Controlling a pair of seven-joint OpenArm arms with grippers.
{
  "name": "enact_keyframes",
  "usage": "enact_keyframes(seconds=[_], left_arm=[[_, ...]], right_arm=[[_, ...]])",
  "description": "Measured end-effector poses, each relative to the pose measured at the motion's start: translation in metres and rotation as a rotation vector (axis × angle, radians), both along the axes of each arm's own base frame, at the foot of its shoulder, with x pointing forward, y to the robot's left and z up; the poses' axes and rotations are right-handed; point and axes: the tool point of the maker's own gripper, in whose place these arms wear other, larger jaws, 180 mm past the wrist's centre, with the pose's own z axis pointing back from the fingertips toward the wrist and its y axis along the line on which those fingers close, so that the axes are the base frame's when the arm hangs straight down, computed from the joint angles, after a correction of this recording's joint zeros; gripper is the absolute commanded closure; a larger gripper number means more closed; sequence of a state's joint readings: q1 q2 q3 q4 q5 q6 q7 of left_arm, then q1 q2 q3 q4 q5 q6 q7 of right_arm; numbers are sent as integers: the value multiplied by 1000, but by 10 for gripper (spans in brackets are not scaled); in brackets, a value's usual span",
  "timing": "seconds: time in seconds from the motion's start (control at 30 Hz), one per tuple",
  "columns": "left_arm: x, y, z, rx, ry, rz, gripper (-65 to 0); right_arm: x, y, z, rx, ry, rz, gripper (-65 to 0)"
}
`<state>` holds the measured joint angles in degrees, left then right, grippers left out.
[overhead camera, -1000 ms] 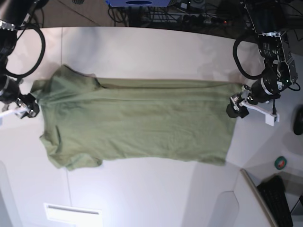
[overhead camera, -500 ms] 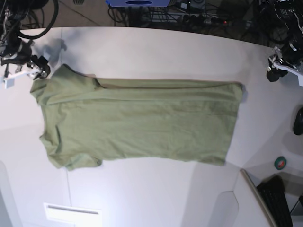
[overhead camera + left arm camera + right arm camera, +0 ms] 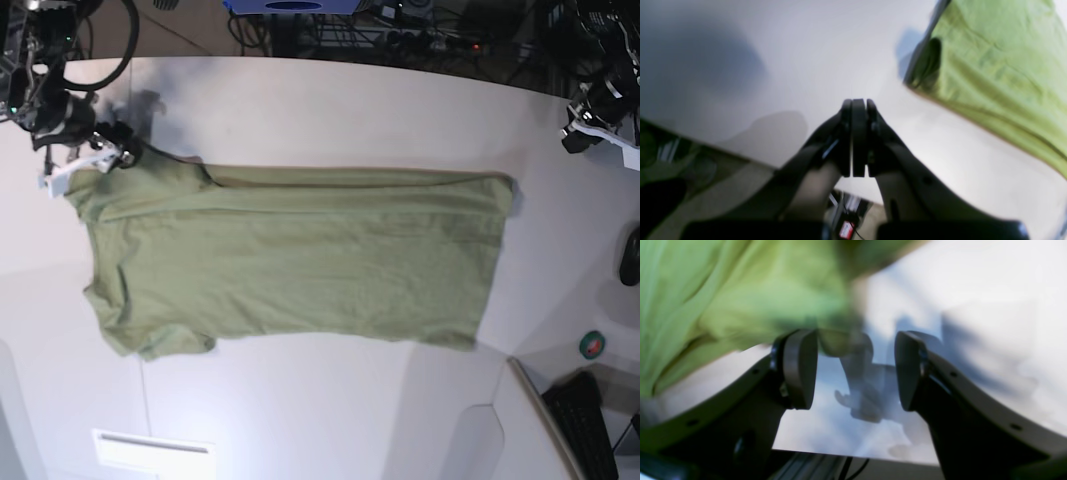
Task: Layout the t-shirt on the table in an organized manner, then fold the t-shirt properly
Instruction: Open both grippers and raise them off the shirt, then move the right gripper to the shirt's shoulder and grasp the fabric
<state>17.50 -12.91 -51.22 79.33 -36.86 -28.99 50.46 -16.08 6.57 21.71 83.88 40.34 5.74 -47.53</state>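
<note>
The t-shirt (image 3: 290, 260) lies flat on the worktop (image 3: 330, 110), folded lengthwise into a long band that runs from 9 o'clock to 3 o'clock across the middle of the base view. The sleeve and collar end lies at 9 o'clock; the hem end lies at 3 o'clock.

Right tool (image 3: 110, 148): positioned at 10 o'clock in the base view, at the upper corner of the sleeve end. In the right wrist view the right tool (image 3: 853, 370) is released, its fingers (image 3: 800, 368) standing well apart. A fold of the t-shirt (image 3: 740, 296) hangs at 12 o'clock just beyond the fingertips; motion blur makes it impossible to tell whether cloth and fingers touch.

Left tool (image 3: 580, 125): positioned at 2 o'clock in the base view, near the worktop edge and well apart from the hem end. In the left wrist view the left tool (image 3: 855, 103) is clenched, pad against pad, with nothing between the pads. The hem corner of the t-shirt (image 3: 993, 70) lies at 2 o'clock from the fingertips, clear of them, with bare worktop (image 3: 806, 50) between.
</note>
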Motion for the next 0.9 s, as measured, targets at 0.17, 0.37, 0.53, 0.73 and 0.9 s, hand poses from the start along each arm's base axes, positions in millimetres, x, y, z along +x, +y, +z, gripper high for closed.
enact_keyframes(seconds=[0.17, 0.37, 0.53, 0.73, 0.9], left_arm=[[-9, 1, -5, -4, 22, 7, 0], [-13, 1, -5, 1, 29, 5, 0], [-12, 1, -5, -1, 27, 4, 0], [-12, 0, -5, -2, 28, 4, 0], [-12, 0, -5, -3, 28, 4, 0]], right_arm=[[-1, 5, -13, 8, -7, -15, -354], [-3, 1, -13, -4, 0, -4, -348], [-4, 3, -14, -1, 5, -2, -197], [3, 5, -6, -4, -15, 13, 0], [25, 12, 7, 18, -18, 60, 0]])
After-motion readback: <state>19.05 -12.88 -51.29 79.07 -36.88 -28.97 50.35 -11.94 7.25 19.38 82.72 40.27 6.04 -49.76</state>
